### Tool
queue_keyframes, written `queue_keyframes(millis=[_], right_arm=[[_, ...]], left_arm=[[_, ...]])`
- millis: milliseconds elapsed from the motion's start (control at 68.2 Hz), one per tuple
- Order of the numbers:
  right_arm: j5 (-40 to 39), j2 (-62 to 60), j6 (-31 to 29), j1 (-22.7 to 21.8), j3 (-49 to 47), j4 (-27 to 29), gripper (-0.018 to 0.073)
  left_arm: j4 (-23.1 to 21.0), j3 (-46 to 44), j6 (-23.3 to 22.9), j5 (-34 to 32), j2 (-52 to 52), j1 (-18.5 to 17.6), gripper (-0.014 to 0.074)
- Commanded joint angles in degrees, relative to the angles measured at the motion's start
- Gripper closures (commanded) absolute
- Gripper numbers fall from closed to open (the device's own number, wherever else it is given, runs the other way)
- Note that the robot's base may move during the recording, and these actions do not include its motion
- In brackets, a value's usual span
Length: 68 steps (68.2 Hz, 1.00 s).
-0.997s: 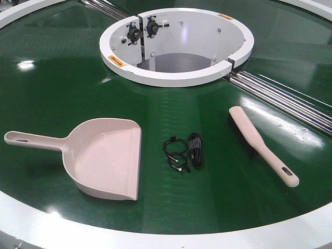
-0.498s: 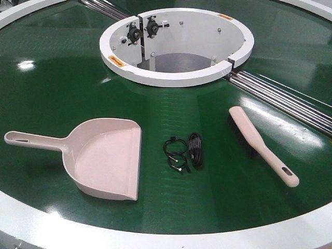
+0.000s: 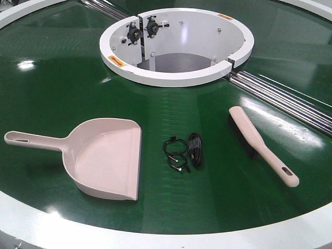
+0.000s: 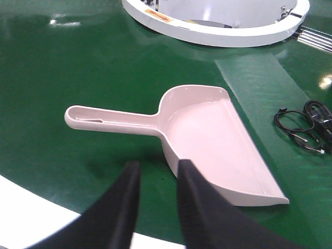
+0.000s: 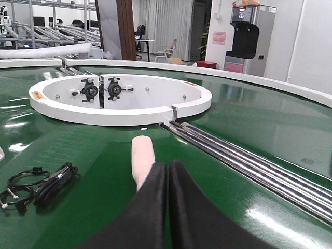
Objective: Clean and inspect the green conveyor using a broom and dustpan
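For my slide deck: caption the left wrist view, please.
Open left claw facing the dustpan on the green conveyor.

Glossy green conveyor (image 3: 52, 93) mirrors lights; smooth pale plastic dustpan (image 4: 207, 135) ahead of left gripper (image 4: 158, 166); polished metal rails (image 5: 249, 161) beside right gripper (image 5: 167, 165).

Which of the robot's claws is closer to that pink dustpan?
Left. The left gripper faces the dustpan, still well away from it. The right gripper faces the broom instead, with no dustpan in its view.
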Motion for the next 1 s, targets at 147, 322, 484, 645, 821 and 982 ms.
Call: queue_keyframes(millis=[147,322,484,645,821,982], right_arm=[[-4.33,-0.59,0.07,0.04,0.18,-0.17,0.0568],[-4.33,-0.59,0.07,0.04,0.18,-0.17,0.0568],[-4.33,-0.59,0.07,0.04,0.18,-0.17,0.0568],[-4.33,-0.59,0.07,0.04,0.18,-0.17,0.0568],[-4.33,-0.59,0.07,0.04,0.18,-0.17,0.0568],[-4.33,-0.59,0.07,0.04,0.18,-0.17,0.0568]], left_arm=[[-0.29,-2.13,-0.22,-4.17,0.69,-0.25,0.0125],[-0.61,-2.13,-0.28,-3.88,0.69,-0.25,0.009],[1.69,-7.44,3.63,0.84,3.66,-0.25,0.009],[3.61,-21.03,12.64,13.43,14.86,-0.25,0.009],[3.61,-33.06,29.79,22.54,27.77,-0.25,0.009],[3.61,-40.64,42.33,26.48,38.27,-0.25,0.0091]])
